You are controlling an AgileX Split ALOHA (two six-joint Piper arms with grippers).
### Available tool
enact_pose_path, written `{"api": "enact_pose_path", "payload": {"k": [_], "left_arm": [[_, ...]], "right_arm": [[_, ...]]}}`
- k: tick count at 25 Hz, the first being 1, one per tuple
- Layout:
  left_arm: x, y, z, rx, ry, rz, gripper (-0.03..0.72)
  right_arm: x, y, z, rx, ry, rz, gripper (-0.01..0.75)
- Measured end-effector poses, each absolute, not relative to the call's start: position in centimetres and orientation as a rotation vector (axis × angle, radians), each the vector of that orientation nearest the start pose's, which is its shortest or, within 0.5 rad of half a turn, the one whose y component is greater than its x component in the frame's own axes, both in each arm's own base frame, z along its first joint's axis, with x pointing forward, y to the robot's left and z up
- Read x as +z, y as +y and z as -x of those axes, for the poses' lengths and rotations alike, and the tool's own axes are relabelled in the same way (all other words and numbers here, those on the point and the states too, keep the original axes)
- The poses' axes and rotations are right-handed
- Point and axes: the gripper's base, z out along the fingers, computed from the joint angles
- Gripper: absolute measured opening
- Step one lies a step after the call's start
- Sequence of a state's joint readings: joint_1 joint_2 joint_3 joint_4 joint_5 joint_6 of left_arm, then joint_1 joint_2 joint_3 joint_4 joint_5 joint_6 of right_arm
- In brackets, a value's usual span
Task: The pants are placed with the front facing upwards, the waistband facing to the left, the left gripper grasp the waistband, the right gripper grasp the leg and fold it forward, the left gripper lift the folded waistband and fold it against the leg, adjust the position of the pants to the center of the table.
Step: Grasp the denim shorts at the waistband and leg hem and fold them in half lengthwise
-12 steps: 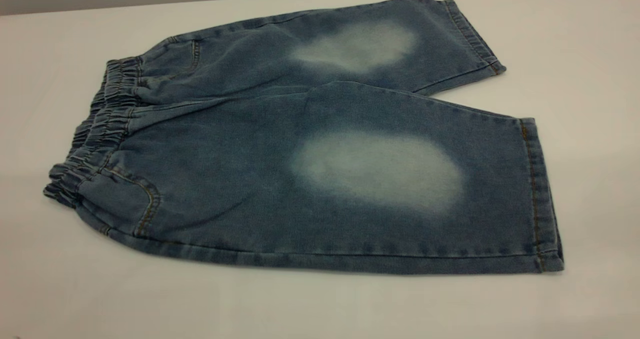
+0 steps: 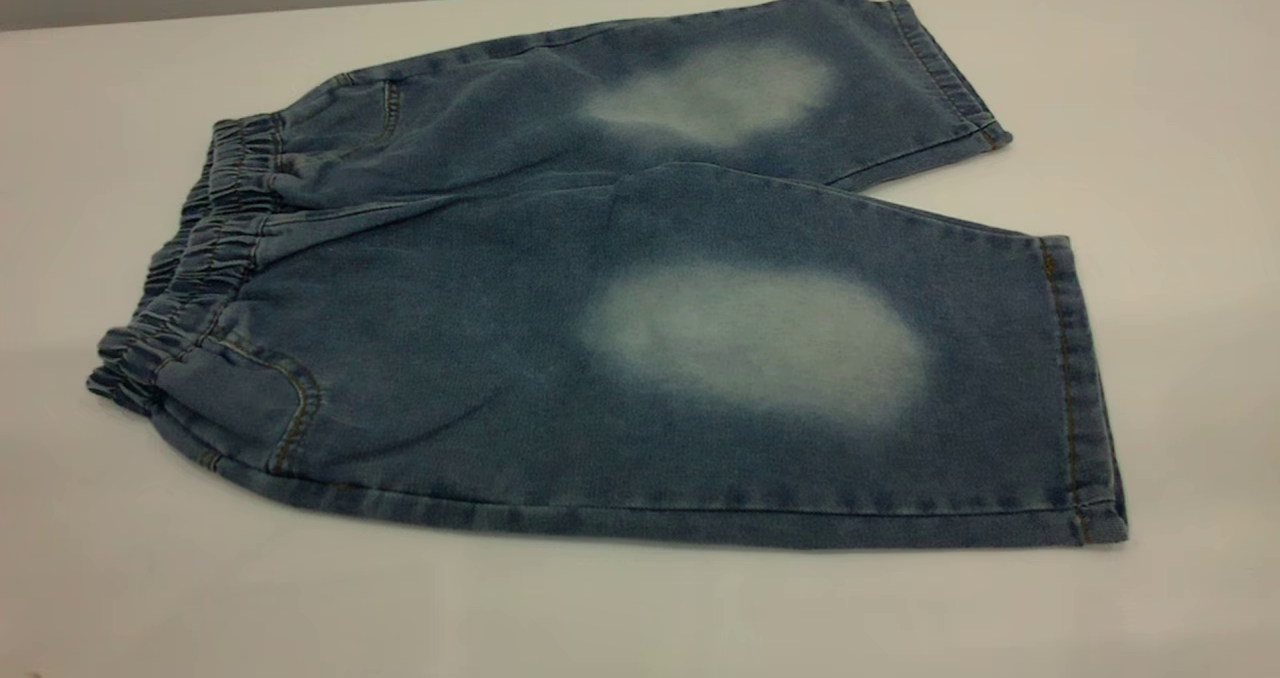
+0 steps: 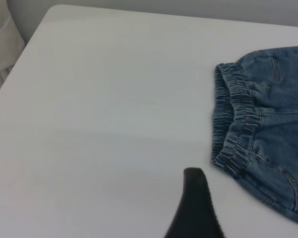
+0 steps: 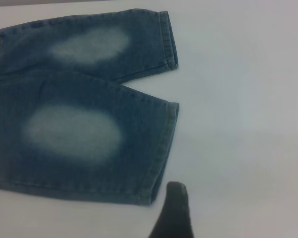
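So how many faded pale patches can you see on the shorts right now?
2. One pale patch sits mid-way along the near leg; the other patch is on the far leg, closer to the table's back edge. The underside is hidden, so more may exist there.

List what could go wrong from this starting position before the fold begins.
1. The waistband is gathered and bunched, so the left hand, hovering off its edge over the table, might pinch only the top layer.
2. The near leg overlaps the far one at the crotch; the right hand, just off the hem, could drag both legs crooked.
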State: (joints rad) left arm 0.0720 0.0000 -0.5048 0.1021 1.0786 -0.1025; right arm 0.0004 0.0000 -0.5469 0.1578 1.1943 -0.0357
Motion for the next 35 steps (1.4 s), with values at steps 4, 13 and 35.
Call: {"api": "enact_pose_path", "payload": {"k": [4, 13, 35], "left_arm": [[27.75, 0.77, 0.70, 0.104, 2.046, 0.185, 0.494], [27.75, 0.77, 0.70, 0.104, 2.046, 0.185, 0.494], [27.75, 0.77, 0.70, 0.104, 2.046, 0.185, 0.494]], "right_arm": [[28.03, 1.33, 1.70, 0.170, 2.124, 0.063, 0.549], [28.03, 1.33, 1.70, 0.170, 2.124, 0.063, 0.549], [28.95, 0.57, 1.01, 0.056, 1.996, 0.053, 0.549]]}}
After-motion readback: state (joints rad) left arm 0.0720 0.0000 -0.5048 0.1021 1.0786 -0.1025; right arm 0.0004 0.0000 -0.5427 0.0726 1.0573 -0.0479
